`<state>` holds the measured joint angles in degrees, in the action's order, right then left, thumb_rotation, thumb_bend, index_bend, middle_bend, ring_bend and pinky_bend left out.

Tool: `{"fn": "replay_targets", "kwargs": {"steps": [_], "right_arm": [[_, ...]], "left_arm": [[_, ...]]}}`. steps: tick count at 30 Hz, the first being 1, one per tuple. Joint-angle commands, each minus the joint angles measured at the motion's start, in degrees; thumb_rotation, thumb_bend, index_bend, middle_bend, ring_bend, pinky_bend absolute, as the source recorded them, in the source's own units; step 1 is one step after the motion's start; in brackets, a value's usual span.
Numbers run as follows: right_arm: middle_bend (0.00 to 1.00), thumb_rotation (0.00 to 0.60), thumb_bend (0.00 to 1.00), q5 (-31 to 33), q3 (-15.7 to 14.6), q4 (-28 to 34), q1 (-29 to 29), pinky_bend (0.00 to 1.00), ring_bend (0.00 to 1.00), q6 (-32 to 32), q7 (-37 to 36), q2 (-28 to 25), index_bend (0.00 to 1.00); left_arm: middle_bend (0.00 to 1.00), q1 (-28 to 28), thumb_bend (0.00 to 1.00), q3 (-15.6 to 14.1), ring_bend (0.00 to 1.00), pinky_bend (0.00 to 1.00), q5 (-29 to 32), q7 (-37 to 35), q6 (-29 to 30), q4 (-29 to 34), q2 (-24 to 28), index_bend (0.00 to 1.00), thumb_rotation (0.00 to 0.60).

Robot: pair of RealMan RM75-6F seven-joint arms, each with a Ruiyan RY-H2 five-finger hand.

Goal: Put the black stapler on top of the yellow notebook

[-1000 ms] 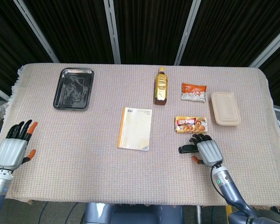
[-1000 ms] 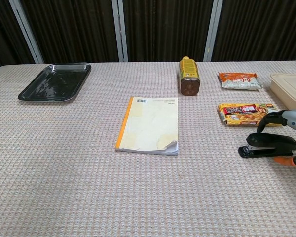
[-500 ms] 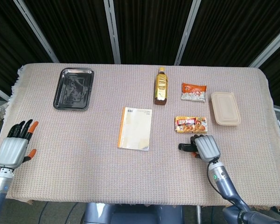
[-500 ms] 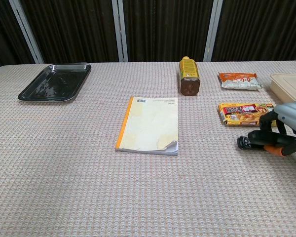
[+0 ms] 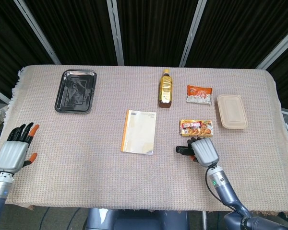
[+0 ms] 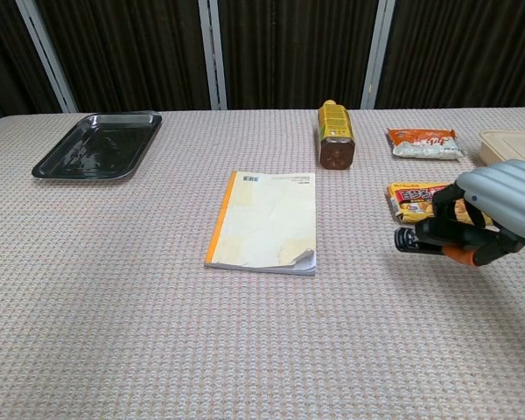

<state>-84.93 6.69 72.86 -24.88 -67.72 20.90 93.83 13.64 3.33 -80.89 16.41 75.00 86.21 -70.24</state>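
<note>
The yellow notebook (image 5: 138, 131) (image 6: 266, 220) lies flat in the middle of the table. My right hand (image 5: 203, 151) (image 6: 500, 206) grips the black stapler (image 5: 183, 150) (image 6: 427, 238) and holds it above the cloth, to the right of the notebook, its nose pointing left. Most of the stapler is hidden under the hand. My left hand (image 5: 13, 152) hangs at the table's left front edge with fingers apart and nothing in it; the chest view does not show it.
A black tray (image 5: 77, 91) (image 6: 99, 145) sits at the back left. An amber bottle (image 5: 165, 88) (image 6: 334, 134) lies behind the notebook. Two snack packets (image 5: 196, 127) (image 5: 199, 95) and a beige lidded box (image 5: 231, 111) are on the right.
My right hand has lifted the stapler off the cloth and carried it left, toward the notebook. The left hand has stayed still.
</note>
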Motion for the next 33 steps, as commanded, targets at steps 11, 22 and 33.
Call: {"fn": "replay_targets", "kwargs": {"steps": [11, 22, 33], "right_arm": [[0.53, 0.600, 0.38, 3.8, 3.7, 11.5, -6.8, 0.72, 0.61, 5.3, 16.7, 2.3, 0.72], [0.53, 0.600, 0.37, 9.7, 8.2, 10.6, -13.9, 0.72, 0.61, 10.9, 22.7, 6.4, 0.71], [0.53, 0.600, 0.37, 15.7, 10.3, 5.3, -20.9, 0.72, 0.61, 15.1, 26.4, 11.8, 0.71]], "left_arm": [[0.00, 0.3, 0.30, 0.1, 0.00, 0.10, 0.9, -0.9, -0.7, -0.3, 0.3, 0.00, 0.600], [0.00, 0.7, 0.30, 0.2, 0.00, 0.10, 2.3, -1.4, -2.0, -0.7, 0.5, 0.00, 0.600], [0.00, 1.4, 0.30, 0.9, 0.00, 0.10, 4.4, -3.0, -3.9, -1.6, 0.8, 0.00, 0.600]]}}
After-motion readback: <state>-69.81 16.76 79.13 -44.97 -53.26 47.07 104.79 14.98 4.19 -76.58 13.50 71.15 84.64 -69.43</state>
